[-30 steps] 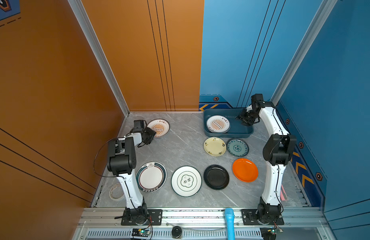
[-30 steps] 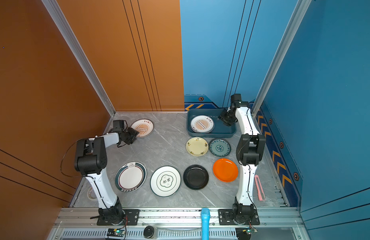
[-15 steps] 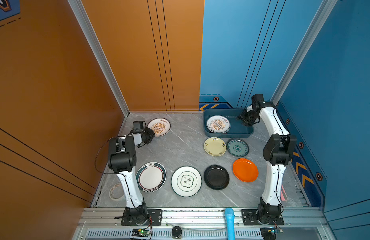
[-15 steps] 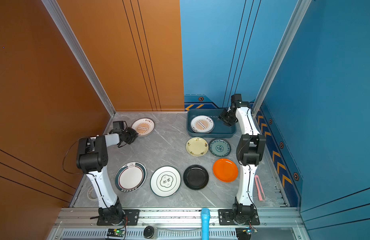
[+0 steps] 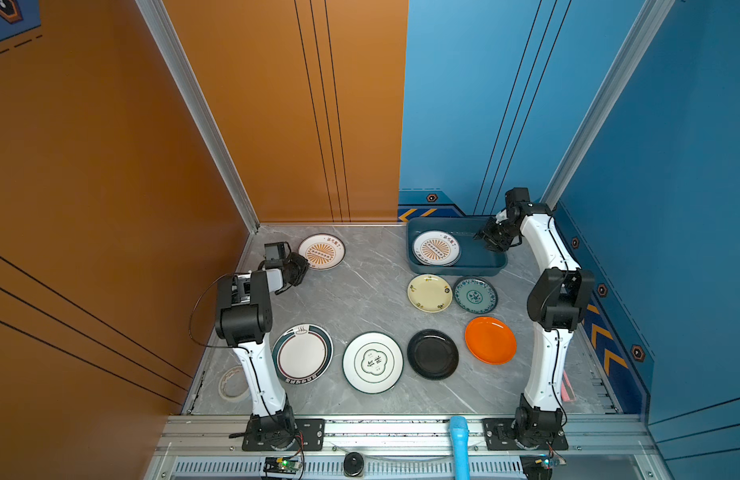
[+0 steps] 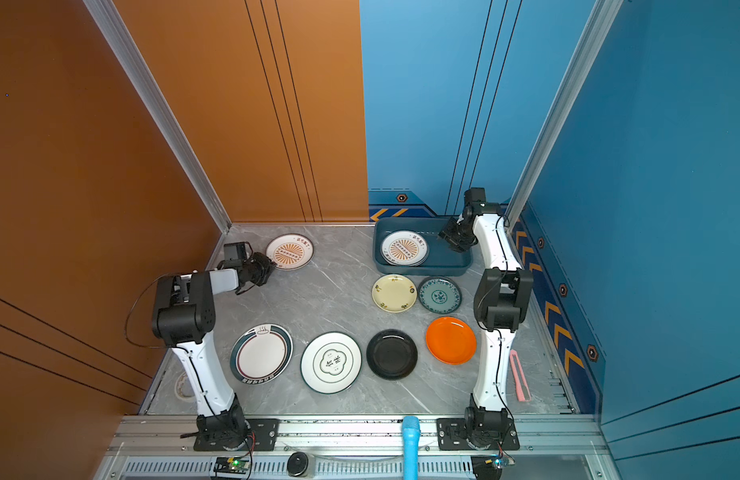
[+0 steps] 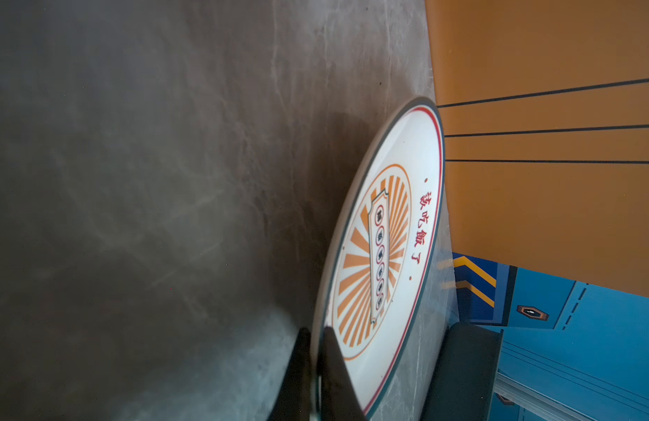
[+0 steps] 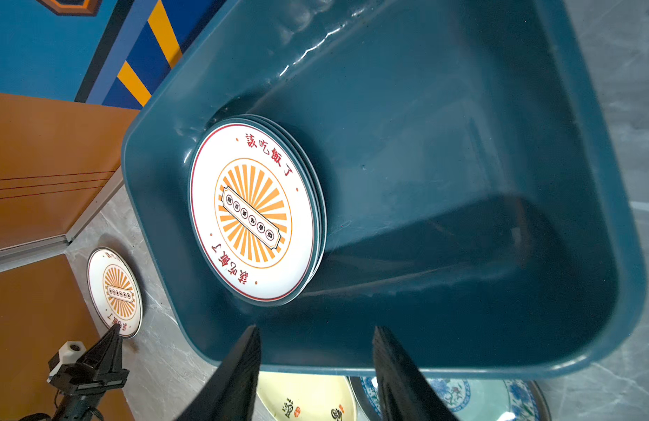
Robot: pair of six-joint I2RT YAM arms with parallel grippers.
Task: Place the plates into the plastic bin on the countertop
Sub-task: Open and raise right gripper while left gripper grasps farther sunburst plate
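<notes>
Noted grey marble countertop (image 5: 360, 291) as the floor of the whole cell, edged with aluminium framing at the front. Logged dark teal plastic bin (image 5: 478, 258) at its far right, close to the blue wall, long side running across both top views. Found a stack of sunburst plates (image 5: 436, 248) lying flat in the bin's left half, rims stepped in the right wrist view; exact count not readable. Recorded seven plates outside the bin, all on the countertop. Lone sunburst plate (image 5: 321, 251) at far left near the orange wall. Dark-rimmed white plate (image 5: 302, 353) and green-emblem plate (image 5: 372, 362) just beside each other in the front row. Black plate (image 5: 432, 354) and orange plate (image 5: 490, 340) further right in that row, the orange one set slightly farther back. Smaller cream plate (image 5: 429, 293) and teal-patterned plate (image 5: 475, 295) just in front of the bin, side by side. Spotted tape roll (image 5: 233, 382) at front left, partly hidden behind the left arm's lower link. Checked left gripper (image 7: 315, 333) — jaws closed on the near rim of the lone sunburst plate, one finger on each face; lift off the surface not determinable. Checked right gripper (image 8: 317, 330) — jaws spread apart, gripping nothing, poised over the bin's right end.
</notes>
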